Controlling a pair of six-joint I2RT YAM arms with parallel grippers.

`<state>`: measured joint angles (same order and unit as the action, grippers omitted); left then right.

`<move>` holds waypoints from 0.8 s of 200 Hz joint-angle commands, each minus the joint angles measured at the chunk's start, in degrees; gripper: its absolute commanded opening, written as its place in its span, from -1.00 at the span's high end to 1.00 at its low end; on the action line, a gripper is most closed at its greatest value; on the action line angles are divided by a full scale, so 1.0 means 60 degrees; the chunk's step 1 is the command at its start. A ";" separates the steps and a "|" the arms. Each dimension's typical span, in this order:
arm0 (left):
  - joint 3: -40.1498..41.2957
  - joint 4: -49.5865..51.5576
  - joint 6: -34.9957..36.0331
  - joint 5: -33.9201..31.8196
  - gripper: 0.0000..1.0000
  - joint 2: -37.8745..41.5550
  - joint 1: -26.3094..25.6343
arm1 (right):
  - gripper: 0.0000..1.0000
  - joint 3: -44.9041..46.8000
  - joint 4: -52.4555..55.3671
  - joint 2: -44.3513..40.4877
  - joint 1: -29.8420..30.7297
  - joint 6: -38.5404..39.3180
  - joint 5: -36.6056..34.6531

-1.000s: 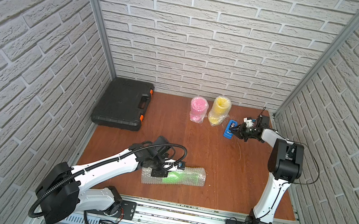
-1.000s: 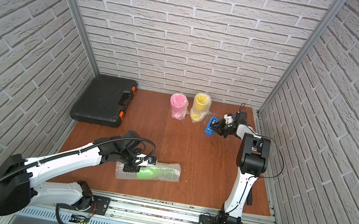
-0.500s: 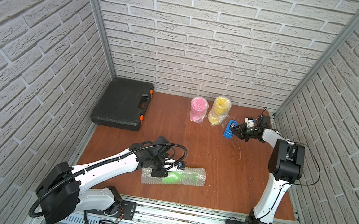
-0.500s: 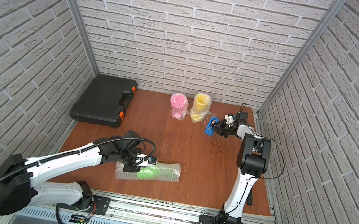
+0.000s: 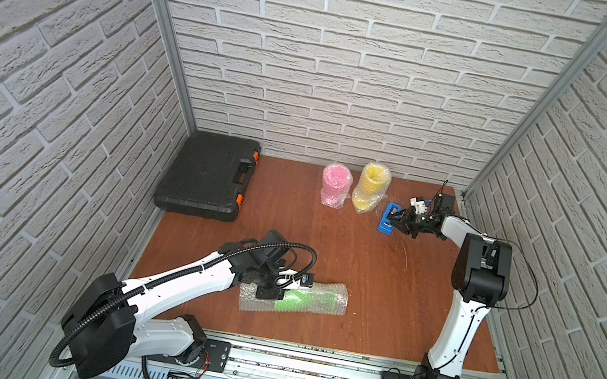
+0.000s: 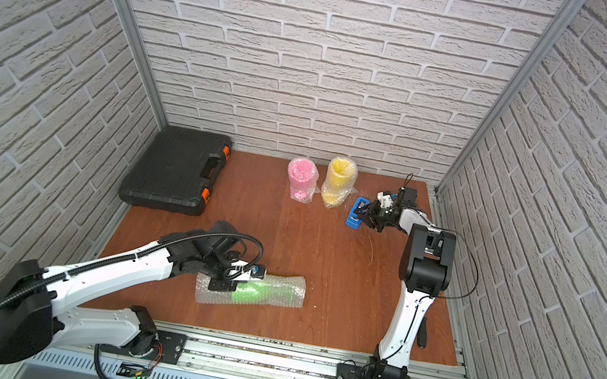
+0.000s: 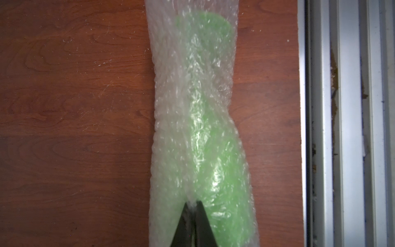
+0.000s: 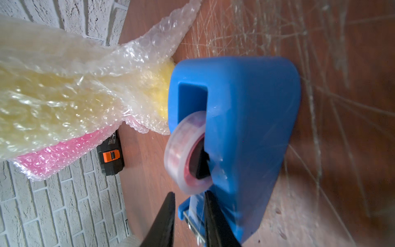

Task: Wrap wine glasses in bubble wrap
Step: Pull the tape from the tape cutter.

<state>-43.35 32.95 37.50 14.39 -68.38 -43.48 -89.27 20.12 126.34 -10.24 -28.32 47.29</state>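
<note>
The lime green goblet [image 5: 295, 301] lies on its side near the front edge of the worktop [image 5: 325, 245], rolled inside a tube of bubble wrap [image 5: 333, 299] that overhangs it at both ends. The left pincer [image 7: 193, 206] is closed tight on this bubble wrap. In the left wrist view its tips meet on a puckered fold of the sheet over the bowl end, which pins the loose edge so the roll cannot spring open.

At the back of the worktop the pink goblet [image 5: 334, 187] and the yellow goblet [image 5: 370, 187] stand upright side by side, each already in its own wrap. The black tool case [image 5: 207, 177] lies well apart from them in the far corner.

The right pincer [image 8: 189, 205] is at the blue tape dispenser [image 5: 386, 222], which sits just beside the yellow goblet. Its jaws stand a narrow way apart, one on each side of the cutter lip below the roll of clear tape [image 8: 186, 149]. Whether they actually grip the tape end I cannot tell.

The step in hand looks like fetching tape to seal the third and last wrap. The next move likely calls for a firm nip on the free tape end, then a pull and a tear against the cutter. The strip would then go across to the seam, with the left pincer holding the fold closed until the tape sticks
</note>
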 commanded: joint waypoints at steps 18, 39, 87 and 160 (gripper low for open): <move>0.0204 0.0906 0.0040 -0.0280 0.86 -0.0303 -0.0027 | 0.56 0.0116 -0.0222 0.0052 0.0051 -0.0193 0.0193; 0.0169 0.0937 0.0041 -0.0267 0.86 -0.0362 -0.0019 | 0.63 0.0196 -0.0335 -0.0047 0.0051 -0.0318 0.0338; 0.0139 0.0996 0.0028 -0.0275 0.86 -0.0384 -0.0039 | 0.92 0.0230 -0.0460 -0.0060 0.0052 -0.0458 0.0246; 0.0147 0.1011 0.0015 -0.0332 0.86 -0.0319 -0.0038 | 0.94 0.1163 -0.0467 -0.1855 0.0123 -0.0525 -0.0220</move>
<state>-43.77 32.99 37.47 14.37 -68.95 -43.48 -84.68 17.72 122.50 -10.17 -31.16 45.91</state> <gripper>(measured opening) 0.072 0.042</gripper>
